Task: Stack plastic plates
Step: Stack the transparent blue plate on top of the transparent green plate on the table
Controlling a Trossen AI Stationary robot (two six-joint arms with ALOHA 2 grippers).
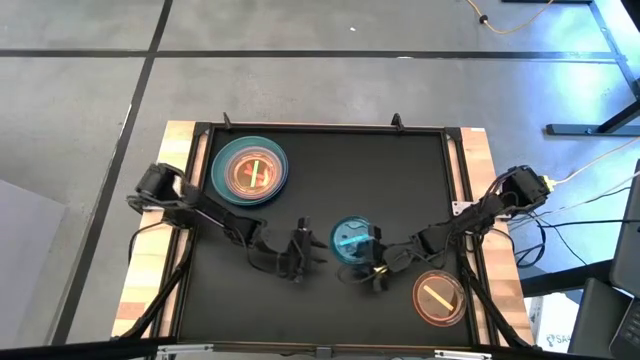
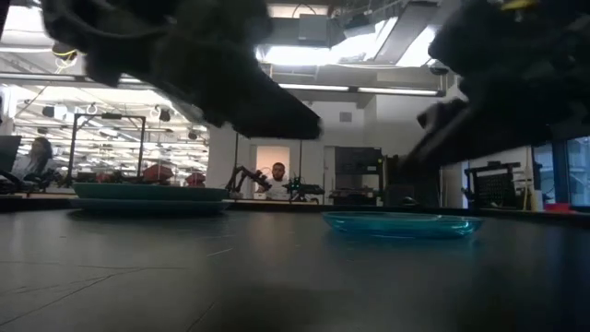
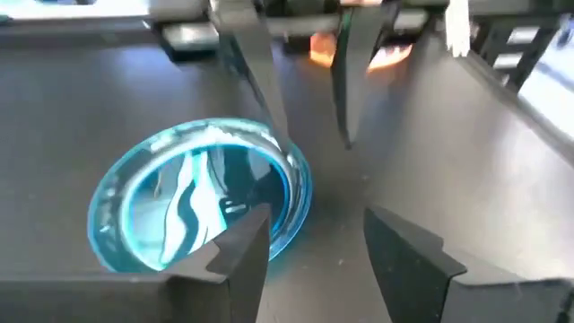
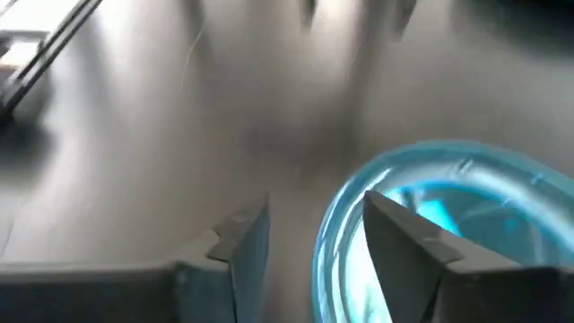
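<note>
Right gripper (image 4: 309, 247), fingers apart and empty, straddles the near rim of the blue plate (image 1: 352, 240) mid-table, apparently to grip it; left gripper (image 3: 314, 247), likewise parted, waits just left.

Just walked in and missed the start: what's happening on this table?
Both arms are closing in on a small blue plate near the table's middle. The left gripper and right gripper are open and empty, flanking it. A stack with orange plates on top sits at the back left; another orange plate lies front right.
</note>
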